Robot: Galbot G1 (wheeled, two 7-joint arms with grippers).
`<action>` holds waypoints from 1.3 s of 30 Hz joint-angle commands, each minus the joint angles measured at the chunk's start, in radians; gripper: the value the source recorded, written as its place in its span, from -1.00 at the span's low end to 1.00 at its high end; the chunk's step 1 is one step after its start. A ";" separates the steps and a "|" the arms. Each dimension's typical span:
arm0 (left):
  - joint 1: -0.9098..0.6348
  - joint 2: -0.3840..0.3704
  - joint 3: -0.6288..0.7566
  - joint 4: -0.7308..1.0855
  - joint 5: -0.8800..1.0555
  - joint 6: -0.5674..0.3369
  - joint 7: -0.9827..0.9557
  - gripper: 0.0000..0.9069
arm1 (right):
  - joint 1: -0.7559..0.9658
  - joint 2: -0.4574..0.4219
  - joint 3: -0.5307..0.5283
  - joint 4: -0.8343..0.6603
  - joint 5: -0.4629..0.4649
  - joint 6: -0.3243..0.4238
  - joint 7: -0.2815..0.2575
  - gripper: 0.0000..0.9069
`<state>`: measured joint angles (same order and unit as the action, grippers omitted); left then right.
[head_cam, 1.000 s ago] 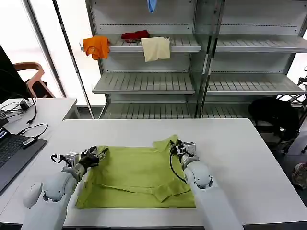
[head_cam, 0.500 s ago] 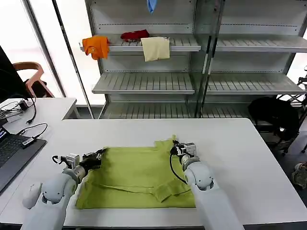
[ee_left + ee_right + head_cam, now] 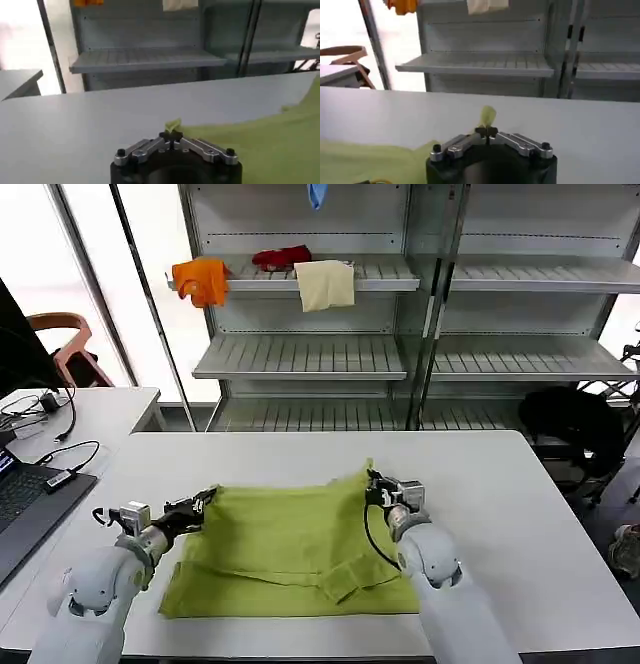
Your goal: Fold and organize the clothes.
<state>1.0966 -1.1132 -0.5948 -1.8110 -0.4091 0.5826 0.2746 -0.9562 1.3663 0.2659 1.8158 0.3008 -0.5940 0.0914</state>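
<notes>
White table (image 3: pixel 520 514) fills the near part of the room. On it lies the lime-green cotton T-shirt (image 3: pixel 290 549), its far edge lifted off the table by both grippers, its long side running left to right. The left gripper (image 3: pixel 203 504) is pinched tight on the shirt's far left corner. The right gripper (image 3: pixel 375 482) is pinched tight on the far right corner. A black laptop (image 3: pixel 25 509) sits on a side desk at the left. Behind stand grey metal shelves (image 3: pixel 300 354) with orange (image 3: pixel 200 281), red (image 3: pixel 280 257) and cream clothes (image 3: pixel 325 284).
</notes>
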 commanded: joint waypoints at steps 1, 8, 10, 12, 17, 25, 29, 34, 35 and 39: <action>0.176 0.002 -0.081 -0.184 -0.040 -0.004 0.045 -1.00 | -0.238 -0.027 0.024 0.248 0.007 0.001 -0.023 -1.00; 0.270 0.006 -0.138 -0.230 -0.038 -0.005 0.065 -1.00 | -0.349 -0.014 0.034 0.314 -0.040 0.004 -0.044 -1.00; 0.286 0.005 -0.144 -0.243 -0.035 -0.006 0.070 -1.00 | -0.370 -0.016 0.036 0.326 -0.048 0.005 -0.048 -1.00; 0.306 0.003 -0.142 -0.250 -0.023 -0.006 0.073 -1.00 | -0.388 -0.016 0.039 0.335 -0.055 0.005 -0.049 -1.00; 0.329 0.001 -0.136 -0.260 0.022 -0.007 0.086 -1.00 | -0.414 -0.017 0.050 0.345 -0.066 0.006 -0.050 -1.00; 0.332 0.012 -0.137 -0.235 0.113 -0.014 0.089 -1.00 | -0.428 -0.014 0.057 0.346 -0.073 0.007 -0.048 -1.00; 0.328 0.020 -0.138 -0.235 0.130 -0.019 0.090 -1.00 | -0.429 -0.017 0.057 0.349 -0.076 0.007 -0.050 -1.00; 0.337 0.021 -0.134 -0.249 0.156 -0.024 0.102 -1.00 | -0.436 -0.016 0.057 0.346 -0.101 0.007 -0.055 -1.00; 0.339 0.019 -0.134 -0.251 0.158 -0.025 0.103 -1.00 | -0.439 -0.014 0.057 0.345 -0.108 0.007 -0.057 -1.00; 0.345 0.014 -0.128 -0.257 0.183 -0.028 0.108 -0.98 | -0.450 -0.008 0.057 0.341 -0.141 0.007 -0.068 -1.00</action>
<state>1.4231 -1.0967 -0.7233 -2.0557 -0.2879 0.5581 0.3763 -1.3812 1.3560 0.3212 2.1466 0.2006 -0.5872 0.0323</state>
